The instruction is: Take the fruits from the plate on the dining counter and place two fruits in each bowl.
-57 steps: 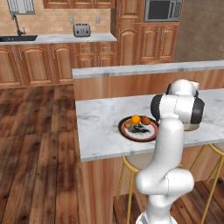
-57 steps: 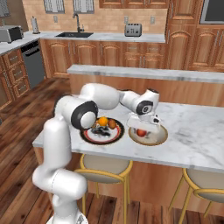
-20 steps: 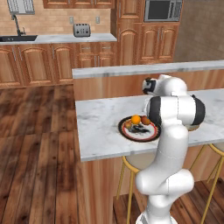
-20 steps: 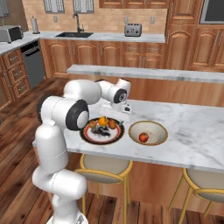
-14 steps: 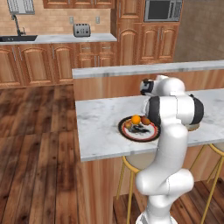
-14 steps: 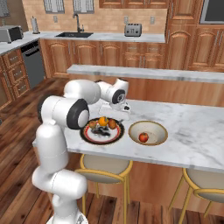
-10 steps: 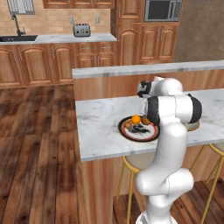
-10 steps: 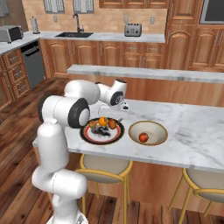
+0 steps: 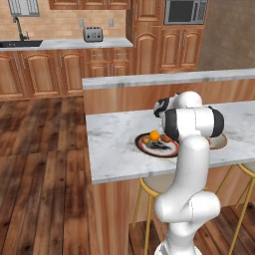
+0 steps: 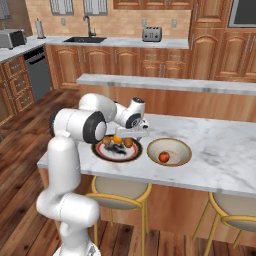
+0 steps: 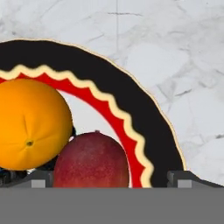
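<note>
3 fruits [image 10: 117, 140] on plate [image 10: 118, 153]

A toaster [image 9: 93, 34] and sink [image 10: 86, 39] sit on the far worktop; stools [image 10: 119, 196] stand below.

- A rendered home kitchen is showing, with warm wooden cabinets [image 9: 60, 69] running along the back wall above a dark wood plank floor [image 9: 40, 169].
- A toaster [image 9: 92, 34] is sitting on the grey worktop [image 9: 64, 44] near a sink with a tap [image 10: 90, 36].
- A built-in microwave [image 9: 185, 11] is sitting among the upper cabinets.
- Yellow-legged stools [image 10: 120, 197] are standing under a marble dining counter [image 10: 220, 155].
</note>
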